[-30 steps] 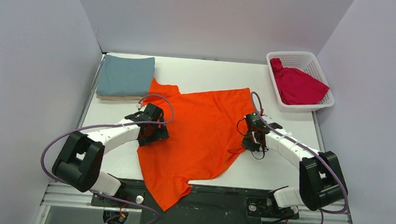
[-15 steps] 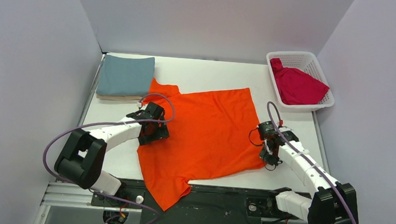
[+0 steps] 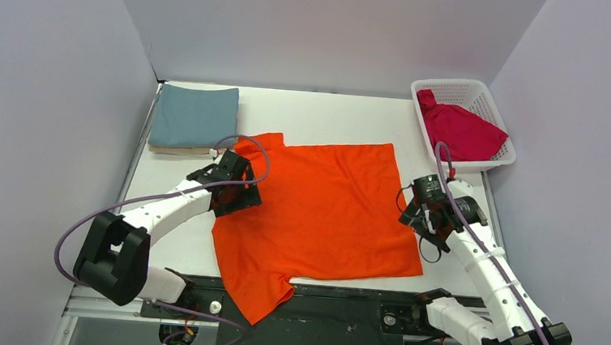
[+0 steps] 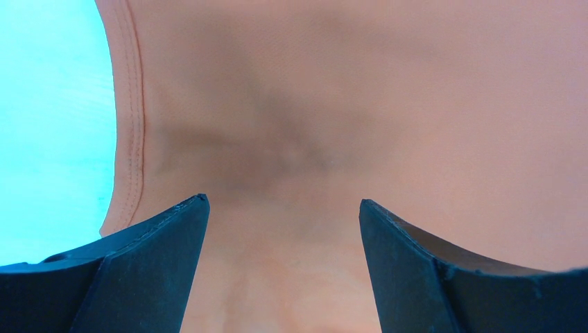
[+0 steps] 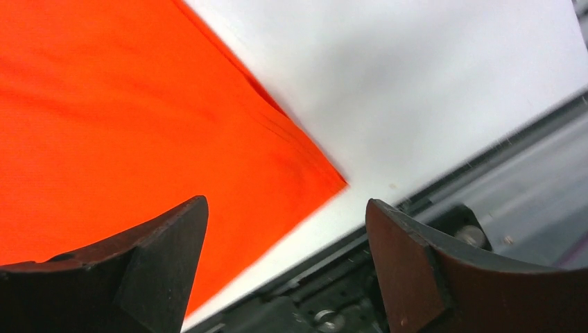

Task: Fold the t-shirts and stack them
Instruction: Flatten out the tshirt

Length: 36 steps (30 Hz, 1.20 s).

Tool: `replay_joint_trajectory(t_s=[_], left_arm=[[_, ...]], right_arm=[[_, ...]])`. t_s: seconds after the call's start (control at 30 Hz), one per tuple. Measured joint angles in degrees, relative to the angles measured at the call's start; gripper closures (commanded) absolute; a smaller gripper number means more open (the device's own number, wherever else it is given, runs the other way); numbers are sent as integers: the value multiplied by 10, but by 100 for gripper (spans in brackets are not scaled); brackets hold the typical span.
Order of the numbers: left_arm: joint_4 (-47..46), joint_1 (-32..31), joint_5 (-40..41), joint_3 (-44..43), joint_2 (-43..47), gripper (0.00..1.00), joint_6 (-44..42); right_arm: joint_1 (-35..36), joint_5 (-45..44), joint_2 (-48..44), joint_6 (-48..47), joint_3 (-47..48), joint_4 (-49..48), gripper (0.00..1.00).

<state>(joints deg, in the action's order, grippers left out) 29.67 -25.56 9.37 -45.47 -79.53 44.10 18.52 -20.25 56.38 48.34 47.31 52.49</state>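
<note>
Table [image 3: 331,109] carries everything here, and the bright orange t-shirt [image 3: 324,206] takes up its middle. The shirt lies spread nearly flat, one sleeve pointing at the far left corner and the other drooping over the near edge. Its long axis seems to run left to right, with the sleeve end toward the left arm and a straight edge, probably the hem, toward the right arm.

At the far right stands the white lattice basket [image 3: 453,82], with the crimson t-shirt [image 3: 459,133] bundled inside, unfolded. In the far left corner the teal-blue t-shirt [image 3: 194,116] lies folded on top of the beige t-shirt [image 3: 175,150], of which only a sliver shows; together they make the stack.

The left pincer [image 4: 283,199] hangs low over the orange shirt's left edge. Its jaws are spread with nothing between them, and a stitched seam curves just to one side.

The right pincer [image 5: 286,200] is also spread and empty. It sits just off the straight right edge, over bare table, with the shirt's near right corner ahead of its jaws toward the table's near edge.

The spreading looks about done and no fold has begun. Whatever fold comes next, the right arm is nearer the straight edge and its corner, while the left arm is nearer the sleeves
</note>
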Motion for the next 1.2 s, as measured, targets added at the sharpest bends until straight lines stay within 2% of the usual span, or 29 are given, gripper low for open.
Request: replay_joint_trajectory(t_s=[0.1,0.23,0.4,0.53,0.7,0.87,1.2], left_arm=[[10,0,1,-35,10,10,-2],[7,7,4,-98,-3,10,-5],[-6,38,2,-160,-92,10,-17],[-7,63,-5,-190,-178,10,-30],[-3,73,-11,-229,-253,10,-46],[9,73,-17,-316,-324,10,-61],[62,79,-26,-588,-502,10,-98]], right_arm=[[0,12,28,-30,43,-58,20],[0,61,119,-64,78,-145,19],[3,115,307,-90,139,-244,18],[5,132,400,-96,168,-279,18],[-6,148,456,-93,169,-297,18],[-30,145,480,-77,171,-301,19],[-87,152,568,-57,296,-249,20]])
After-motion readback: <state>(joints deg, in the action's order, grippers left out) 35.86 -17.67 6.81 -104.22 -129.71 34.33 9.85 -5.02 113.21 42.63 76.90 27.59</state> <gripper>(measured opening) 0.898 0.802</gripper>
